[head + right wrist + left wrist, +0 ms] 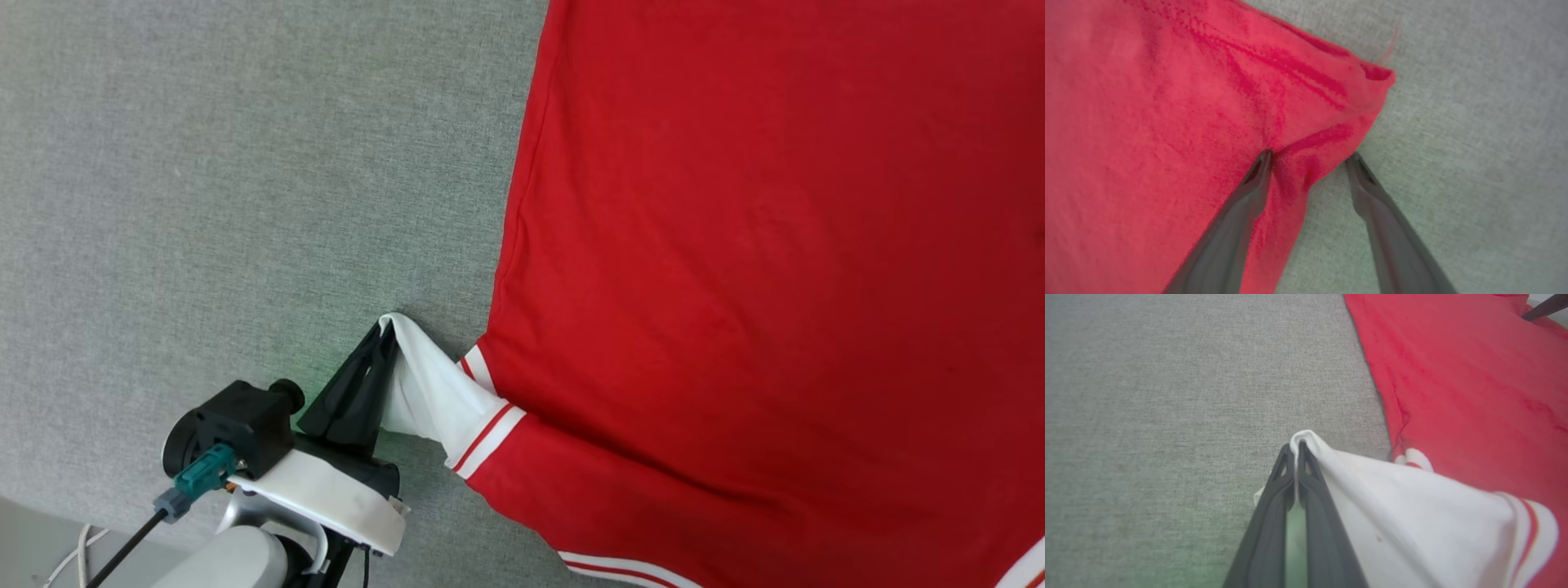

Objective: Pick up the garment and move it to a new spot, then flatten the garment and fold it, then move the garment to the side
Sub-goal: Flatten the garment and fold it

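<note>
left gripper point(1294, 449) is pressed together, and it's pinching the very tip of the white sleeve point(1412, 514); a little fold of white cloth pokes out just past the fingertips. from that pinch the sleeve runs back and off to the gripper's right, stretched into a taut cone. at the far end of it sits the striped trim point(490, 437), red and white, right where the sleeve meets the body. the red jersey point(775, 286) lies spread on the grey tabletop point(245, 204) to the right of the left gripper, plain red side up, mostly smooth with a few shallow creases. ahead of the left gripper and to its left there's just grey weave. behind it, the pale wrist with a black cable point(122, 555) trailing off past the tabletop's edge.

over to the right gripper point(1310, 157): spread wide, nothing clamped. one finger point(1237, 212) lies over the red cloth, and the other rests on the tabletop just beside the jersey's edge. a wrinkled corner of the jersey sits between and ahead of the two fingertips. that corner is bunched, with a small folded-over lip at its far end, ahead and to the right of the fingertips. whether those tips press the cloth down, can't tell.
</note>
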Controlling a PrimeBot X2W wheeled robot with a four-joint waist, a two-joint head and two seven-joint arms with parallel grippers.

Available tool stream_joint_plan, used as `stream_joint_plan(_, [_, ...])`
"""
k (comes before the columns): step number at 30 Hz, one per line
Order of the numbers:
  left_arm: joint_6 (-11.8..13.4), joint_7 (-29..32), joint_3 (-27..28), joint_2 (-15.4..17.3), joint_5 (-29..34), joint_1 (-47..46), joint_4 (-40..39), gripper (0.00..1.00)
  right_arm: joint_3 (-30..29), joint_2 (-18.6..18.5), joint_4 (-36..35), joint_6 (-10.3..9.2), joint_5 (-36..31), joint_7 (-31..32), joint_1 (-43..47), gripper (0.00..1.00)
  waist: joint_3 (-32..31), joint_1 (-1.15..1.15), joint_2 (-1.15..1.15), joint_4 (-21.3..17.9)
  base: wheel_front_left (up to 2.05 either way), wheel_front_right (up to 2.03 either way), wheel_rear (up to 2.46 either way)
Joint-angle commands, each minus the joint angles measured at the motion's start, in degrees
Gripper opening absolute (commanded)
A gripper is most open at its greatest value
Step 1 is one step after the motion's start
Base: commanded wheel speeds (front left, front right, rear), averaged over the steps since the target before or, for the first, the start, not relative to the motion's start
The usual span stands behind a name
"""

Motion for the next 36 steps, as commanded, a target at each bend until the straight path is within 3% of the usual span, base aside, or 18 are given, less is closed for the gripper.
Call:
stream_joint_plan(1, [-0.15,-0.14,0.46,-0.14,0.21,-0.54,0.22,0.0,1.92,0.72,2.01,-0.03,0.03,0.25,4.77,0.0,-0.98,0.0,0.0,-0.54,0.0,0.0,0.0])
stream_joint_plan(7, [0.88,-0.14,2.23,0.2,-0.11,2.79,0.95,0.0,3.1,0.3,-1.37,-0.03,2.57,-5.0,2.43,0.0,-6.87,0.0,0.0,-3.34,0.0,0.0,0.0])
stream_joint_plan(13, [1.75,-0.14,3.45,1.12,-0.74,6.35,0.74,0.0,8.08,-5.33,-7.51,-0.04,8.81,-8.76,7.12,0.0,-13.2,0.0,0.0,-6.43,0.0,0.0,0.0])
stream_joint_plan(20, [3.28,-0.08,4.25,2.7,-2.06,10.74,0.41,0.0,9.63,-15.72,-17.96,-0.04,16.47,-16.06,21.63,0.0,-18.15,0.0,0.0,-9.83,0.0,0.0,0.0])
stream_joint_plan(26, [3.85,-0.09,5.08,3.82,-2.9,13.55,0.51,0.0,7.2,-21.25,-21.67,-0.04,19.74,-22.92,39.14,0.0,-20.74,0.0,0.0,-12.51,0.0,0.0,0.0])
stream_joint_plan(29, [3.9,-0.1,5.48,4.11,-3.19,14.42,0.56,0.0,5.24,-21.45,-21.42,-0.04,21.4,-25.22,47.89,0.0,-21.28,0.0,0.0,-13.52,0.0,0.0,0.0])
stream_joint_plan(36, [3.07,-0.1,5.35,3.85,-3.12,14.22,1.24,0.0,3.02,-17.55,-18.23,-0.04,22.16,-28.37,63.05,0.0,-21.13,0.0,0.0,-14.61,0.0,0.0,0.0])
